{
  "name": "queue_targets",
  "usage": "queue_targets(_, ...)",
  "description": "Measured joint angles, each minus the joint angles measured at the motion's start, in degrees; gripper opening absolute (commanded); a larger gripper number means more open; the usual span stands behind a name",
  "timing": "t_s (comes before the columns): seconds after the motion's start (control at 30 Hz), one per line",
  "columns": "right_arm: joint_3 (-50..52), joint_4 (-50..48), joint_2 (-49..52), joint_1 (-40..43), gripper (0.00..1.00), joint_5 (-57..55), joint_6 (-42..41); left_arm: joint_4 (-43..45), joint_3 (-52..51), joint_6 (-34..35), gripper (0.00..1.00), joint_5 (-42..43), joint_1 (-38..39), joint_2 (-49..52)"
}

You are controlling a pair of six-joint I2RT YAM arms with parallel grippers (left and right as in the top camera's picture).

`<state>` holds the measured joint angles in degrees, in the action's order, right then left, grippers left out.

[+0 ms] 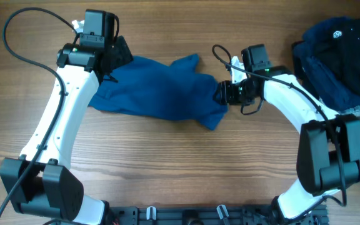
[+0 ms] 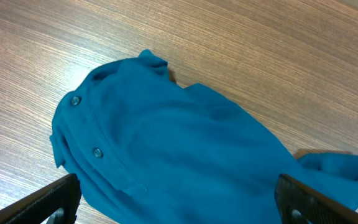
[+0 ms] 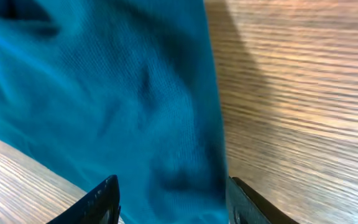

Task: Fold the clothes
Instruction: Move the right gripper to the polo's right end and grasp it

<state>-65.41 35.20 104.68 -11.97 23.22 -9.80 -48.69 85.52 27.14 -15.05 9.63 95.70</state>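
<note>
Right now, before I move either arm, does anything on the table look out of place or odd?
Only the blue shirt: it lies crumpled in a lopsided heap, not spread flat, with its button placket curving sideways. Nothing looks torn or spilled.

A wood-grain table fills the background, seemingly under soft, even light.

The table is lit brightly and evenly from above, and only soft, short shadows are cast. A pale glare is seen on the wood in the right wrist view, where the shirt is rendered blurred; the left wrist view is sharp.
</note>
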Motion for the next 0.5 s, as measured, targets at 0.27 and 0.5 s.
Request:
queue_targets(0.27, 2.49, -1.86, 0.17, -1.29, 0.04, 2.45, 0.24, 0.0, 0.0, 0.0, 0.99, -0.02, 0.0, 0.0)
queue_targets(0.5, 2.49, -3.3, 0.15, -1.29, 0.05, 2.51, 0.42, -0.63, 0.0, 0.0, 1.0, 0.0, 0.0, 0.0)
